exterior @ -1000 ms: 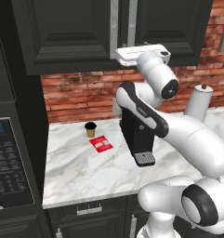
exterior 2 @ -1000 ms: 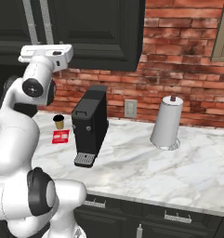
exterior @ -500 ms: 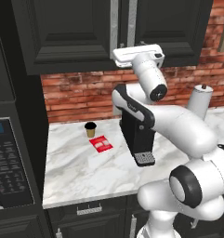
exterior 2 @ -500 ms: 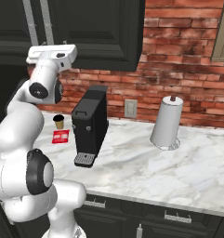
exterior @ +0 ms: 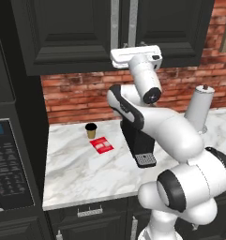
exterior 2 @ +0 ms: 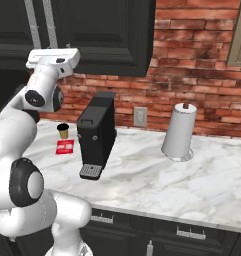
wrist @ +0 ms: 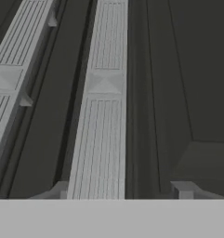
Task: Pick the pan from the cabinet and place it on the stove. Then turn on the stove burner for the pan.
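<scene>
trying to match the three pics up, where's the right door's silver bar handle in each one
Left base view: bar handle at top centre, right one of the pair, above the white hand.
Right base view: handle at top left, right one of the pair.
Hand view: handle fills the centre, running top to bottom.
Shared landmark: the cabinet door seam between the two handles.

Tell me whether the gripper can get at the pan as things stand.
Probably not yet: the cabinet doors look closed, and no pan is on view. The gripper sits at the right door's bar handle, fingertips either side, so opening looks unobstructed.
</scene>
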